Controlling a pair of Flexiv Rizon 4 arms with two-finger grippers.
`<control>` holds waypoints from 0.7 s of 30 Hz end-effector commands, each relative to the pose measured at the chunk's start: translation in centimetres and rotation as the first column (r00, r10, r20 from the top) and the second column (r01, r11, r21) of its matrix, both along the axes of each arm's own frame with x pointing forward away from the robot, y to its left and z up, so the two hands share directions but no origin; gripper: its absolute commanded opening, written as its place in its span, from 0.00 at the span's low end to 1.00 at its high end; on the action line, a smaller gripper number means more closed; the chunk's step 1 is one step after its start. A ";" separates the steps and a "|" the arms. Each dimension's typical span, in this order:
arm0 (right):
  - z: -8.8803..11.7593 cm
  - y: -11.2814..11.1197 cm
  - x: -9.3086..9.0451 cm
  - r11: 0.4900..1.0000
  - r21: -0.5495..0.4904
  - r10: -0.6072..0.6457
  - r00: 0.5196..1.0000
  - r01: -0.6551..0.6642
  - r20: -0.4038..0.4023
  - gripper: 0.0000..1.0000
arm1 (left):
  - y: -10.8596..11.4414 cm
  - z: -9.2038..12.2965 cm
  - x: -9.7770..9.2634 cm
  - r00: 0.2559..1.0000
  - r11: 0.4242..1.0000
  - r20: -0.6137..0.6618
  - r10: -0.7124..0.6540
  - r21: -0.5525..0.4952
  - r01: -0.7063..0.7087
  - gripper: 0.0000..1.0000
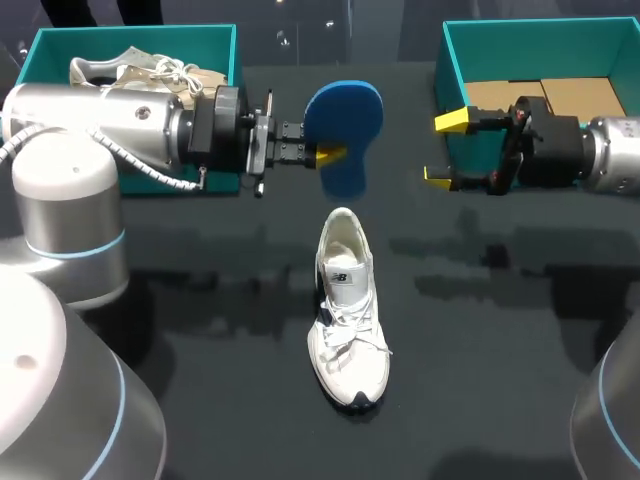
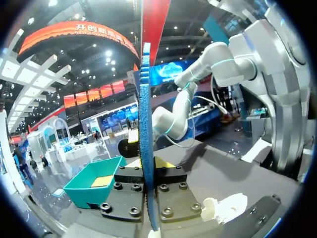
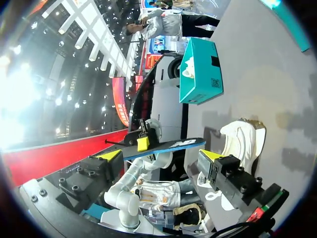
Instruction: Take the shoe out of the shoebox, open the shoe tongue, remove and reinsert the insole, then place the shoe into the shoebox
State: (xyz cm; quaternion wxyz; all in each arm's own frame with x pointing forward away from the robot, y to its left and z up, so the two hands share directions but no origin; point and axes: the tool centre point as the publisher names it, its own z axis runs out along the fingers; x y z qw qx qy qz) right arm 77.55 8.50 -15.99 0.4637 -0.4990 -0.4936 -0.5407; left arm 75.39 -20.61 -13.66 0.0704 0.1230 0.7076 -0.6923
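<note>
Insole [image 2: 144, 148] edge-on between left jaws, broadside overhead

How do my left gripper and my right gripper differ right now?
The left gripper is shut on the blue insole, held off the table; the right gripper is open and holds nothing. The left gripper is by the left shoebox, which holds a second shoe; the right gripper is by the right shoebox, which shows a bare cardboard floor. Both have yellow tips and point inward.
</note>
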 end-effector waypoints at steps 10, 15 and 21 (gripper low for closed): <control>0.0 0.0 -0.2 1.000 -0.002 -0.002 1.000 0.002 0.000 1.00 | 1.1 0.1 -2.4 0.732 0.992 -0.672 0.115 0.043 -0.117 0.00; 0.0 0.0 -0.2 1.000 -0.002 -0.002 1.000 0.002 0.000 1.00 | 1.2 -0.2 -2.3 0.603 0.993 -0.789 0.116 0.068 -0.101 0.00; 0.0 0.0 -0.2 1.000 -0.002 -0.002 1.000 0.002 0.000 1.00 | 1.0 -0.3 -2.0 0.488 0.994 -0.866 0.105 0.076 -0.077 0.00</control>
